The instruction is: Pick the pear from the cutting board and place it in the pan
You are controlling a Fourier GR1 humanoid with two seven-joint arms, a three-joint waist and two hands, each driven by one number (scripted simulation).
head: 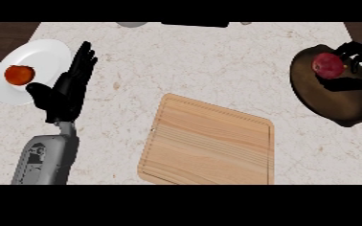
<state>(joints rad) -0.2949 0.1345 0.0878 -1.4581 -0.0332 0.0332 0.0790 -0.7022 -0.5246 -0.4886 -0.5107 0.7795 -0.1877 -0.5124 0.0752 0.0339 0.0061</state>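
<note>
Pale wood made up the cutting board (209, 143), which lay bare near the middle of the speckled stone counter (212, 62). The pear (326, 65), a red, roundish fruit, was no longer on the board; it sat up and to the right of it, over the dark brown pan (318, 100), in the pan's upper part. Whether it touched the pan's floor could not be told.

The right hand (351, 57) came in from the edge to the right of the board, only its black fingers showing. They were curled around the pear's right side, with more dark fingers just below the fruit.

To the left of the board, well apart from it, the left hand (67, 88) rested open with its fingers straight and pointing up, on its grey forearm. Its fingertips lay just beside the rim of a white plate (42, 57), farther left of the board, and an orange-red fruit (19, 74) sat on that plate.
</note>
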